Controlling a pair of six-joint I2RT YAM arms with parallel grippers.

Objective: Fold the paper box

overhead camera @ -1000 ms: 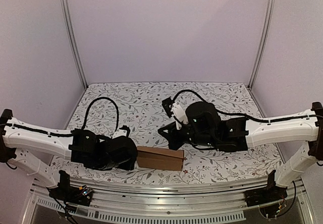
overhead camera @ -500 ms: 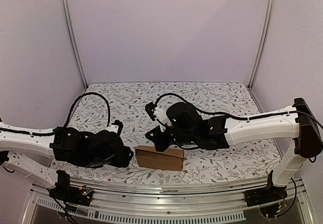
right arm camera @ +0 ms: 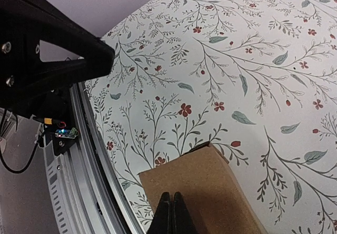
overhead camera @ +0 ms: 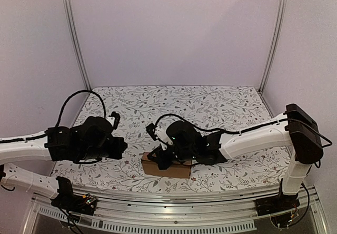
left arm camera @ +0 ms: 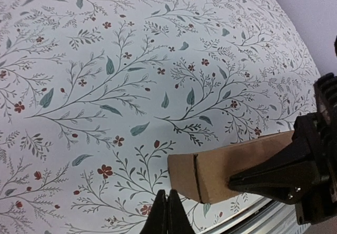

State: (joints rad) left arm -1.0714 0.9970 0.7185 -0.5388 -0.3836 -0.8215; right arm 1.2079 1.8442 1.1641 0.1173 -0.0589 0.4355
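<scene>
Evidently the right gripper (right arm camera: 172,198), pinched shut and empty, presses the box (right arm camera: 210,192) top; it should bear straight down, evenly. The left gripper (left arm camera: 168,202), likewise shut, stands apart.

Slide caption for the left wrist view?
Left fingers shut near the end of the plain brown cardboard box on the floral-print table cover; shut right fingers pointing onto it.

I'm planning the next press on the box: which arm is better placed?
Right: the right pincer, shut, sits over the paper box; the left pincer, also shut, is off beyond its end.
</scene>
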